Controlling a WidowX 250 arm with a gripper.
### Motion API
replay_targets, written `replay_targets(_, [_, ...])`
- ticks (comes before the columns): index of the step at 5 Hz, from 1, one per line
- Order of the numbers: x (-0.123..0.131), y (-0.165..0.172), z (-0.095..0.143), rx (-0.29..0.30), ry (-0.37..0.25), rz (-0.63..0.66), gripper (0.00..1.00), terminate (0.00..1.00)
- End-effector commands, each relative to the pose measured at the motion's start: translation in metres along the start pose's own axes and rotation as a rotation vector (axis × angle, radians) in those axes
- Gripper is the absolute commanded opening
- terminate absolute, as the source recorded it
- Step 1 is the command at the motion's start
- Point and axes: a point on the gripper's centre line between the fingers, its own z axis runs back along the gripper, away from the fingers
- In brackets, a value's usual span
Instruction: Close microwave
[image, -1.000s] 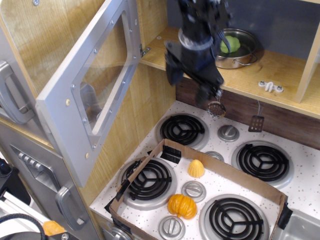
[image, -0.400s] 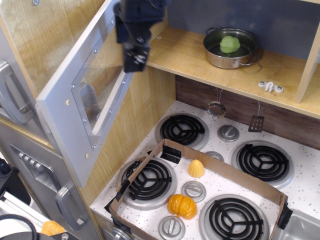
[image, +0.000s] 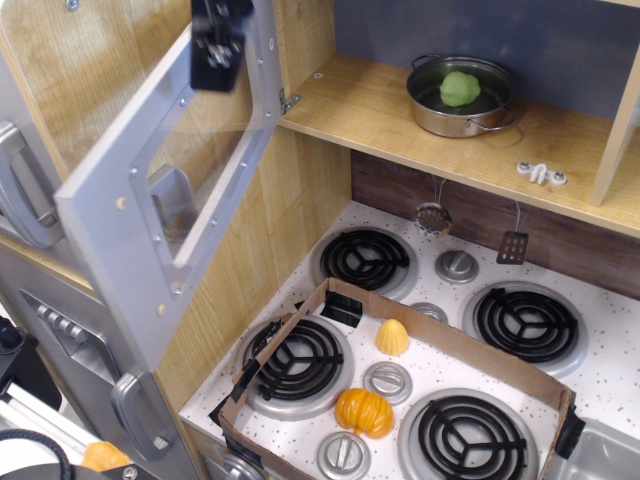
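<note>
Gripper shifted left onto microwave door's top edge, door swung wider

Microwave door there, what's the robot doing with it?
The gripper is up against the top edge of the microwave door, apparently pushing on it. The door stands wide open, swung out over the toy stove. Whether the jaws are open or shut can't be made out. A pot sits on the shelf, untouched.

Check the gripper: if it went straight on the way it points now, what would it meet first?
The gripper points down at the upper edge of the open microwave door, so the door's silver frame looks to be first in line. Depth is unclear; it may already be touching it.
</note>
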Motion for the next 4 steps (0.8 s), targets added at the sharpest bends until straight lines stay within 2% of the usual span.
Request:
replay_targets(1, [-0.020, 0.012, 0.039, 0.060, 0.039, -0.031, 1.00, 0.00])
replay_targets(3, [-0.050, 0.017, 0.014, 0.071, 0.116, -0.108, 1.00, 0.00])
replay_targets(4, [-0.064, 0.016, 0.000, 0.059, 0.140, -0.110, 1.00, 0.00])
